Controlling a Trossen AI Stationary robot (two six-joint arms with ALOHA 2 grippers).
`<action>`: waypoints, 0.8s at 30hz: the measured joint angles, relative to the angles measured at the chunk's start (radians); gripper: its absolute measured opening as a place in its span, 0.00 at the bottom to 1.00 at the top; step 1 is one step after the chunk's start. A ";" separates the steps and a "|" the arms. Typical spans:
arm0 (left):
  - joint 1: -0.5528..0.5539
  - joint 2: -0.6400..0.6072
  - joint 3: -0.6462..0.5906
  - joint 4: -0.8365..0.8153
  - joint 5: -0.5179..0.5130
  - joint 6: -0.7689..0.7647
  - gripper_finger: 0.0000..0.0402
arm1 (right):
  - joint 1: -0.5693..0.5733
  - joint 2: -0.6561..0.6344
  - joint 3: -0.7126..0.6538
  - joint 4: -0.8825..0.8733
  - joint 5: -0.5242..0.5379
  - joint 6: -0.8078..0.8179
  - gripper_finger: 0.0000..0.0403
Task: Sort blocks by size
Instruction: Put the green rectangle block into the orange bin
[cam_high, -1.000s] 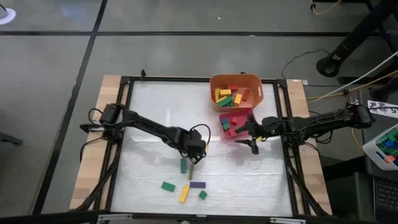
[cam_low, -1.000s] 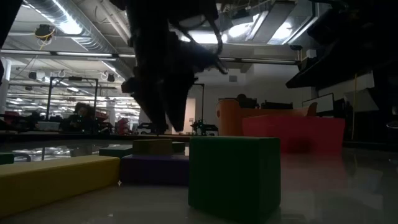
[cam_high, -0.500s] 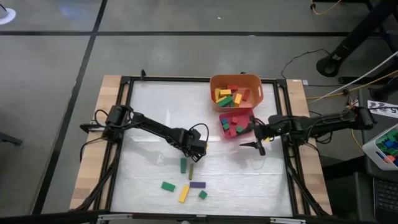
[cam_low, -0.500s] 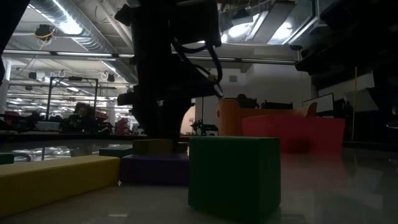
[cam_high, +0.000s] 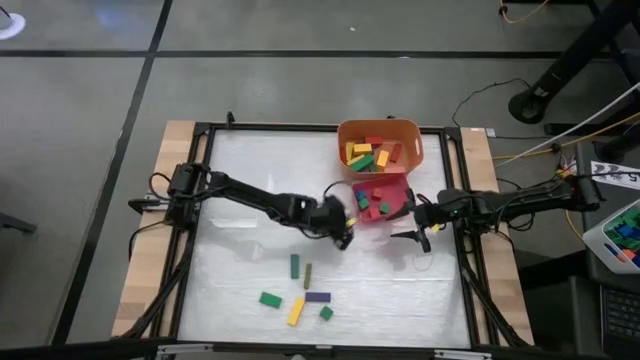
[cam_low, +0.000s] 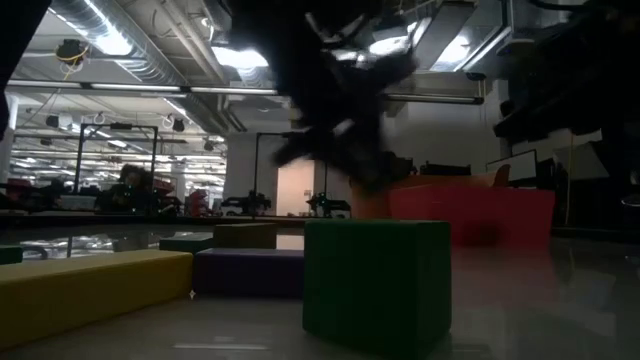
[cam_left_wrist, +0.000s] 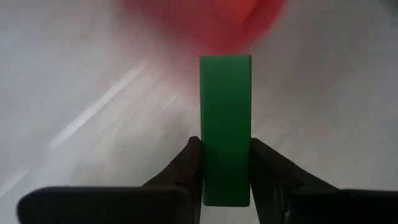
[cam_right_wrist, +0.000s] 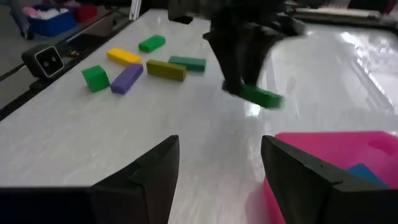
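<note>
My left gripper (cam_high: 345, 234) hangs over the middle of the table, just near-left of the pink tray (cam_high: 396, 214), shut on a green bar (cam_left_wrist: 226, 112). The right wrist view shows that bar (cam_right_wrist: 262, 96) sticking out from its dark fingers. Several more blocks lie flat near the front edge: two green bars (cam_high: 295, 265) (cam_high: 270, 299), an olive bar (cam_high: 307, 275), a purple bar (cam_high: 318, 297), a yellow bar (cam_high: 296, 311) and a green cube (cam_high: 326, 313). My right gripper (cam_high: 417, 233) stands open beside the tray's near right corner, with nothing between its fingers. My left gripper pinches the green bar by its two long sides (cam_left_wrist: 208, 168), at the end nearest the wrist, between its two fingers (cam_left_wrist: 185, 171). The fingers slant down from the table's left and lie along the bar, which juts out past their tips. The bar is lifted clear of the table.
An orange bin (cam_high: 412, 133) with several coloured blocks stands at the far edge, with the pink tray against its near side holding a few small blocks. A black frame (cam_high: 200, 180) runs round the white table top. Bare table lies between the loose blocks and the tray.
My left gripper has gone from above the loose blocks toward the table's right, up to the pink tray, tipping its fingers more level. It now carries a green bar. My right gripper has drawn back a little toward the right edge. The blocks on the table have stayed put.
</note>
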 joint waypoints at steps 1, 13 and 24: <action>0.014 0.000 0.000 0.081 0.001 0.042 0.20 | 0.000 -0.002 -0.011 0.029 0.000 0.000 0.56; 0.262 0.000 0.000 0.600 -0.128 0.469 0.24 | 0.000 -0.005 -0.089 0.211 -0.007 0.000 0.56; 0.375 0.000 0.000 0.593 -0.104 0.396 0.44 | 0.000 -0.005 -0.089 0.211 -0.011 0.000 0.56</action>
